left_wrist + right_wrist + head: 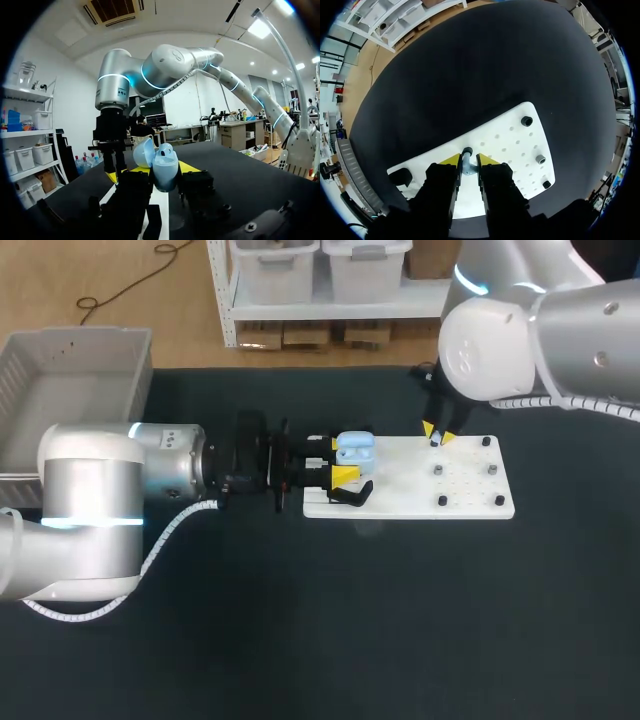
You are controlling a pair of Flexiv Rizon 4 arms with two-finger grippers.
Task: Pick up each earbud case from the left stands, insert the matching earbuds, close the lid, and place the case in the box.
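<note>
Left gripper [341, 461] clamped the open blue case [354, 447] over the white board's [400, 502] left end, a black holder [352, 495] just beside, while right gripper [437, 436] pinched narrow on an earbud [466, 161] among pegs [492, 469], box [60, 370] well apart.

Bright, even light from overhead

left gripper [335, 460] is hiding the case's [165, 167] lower half, and the bin [95, 345] is getting cut off at the edge
</note>
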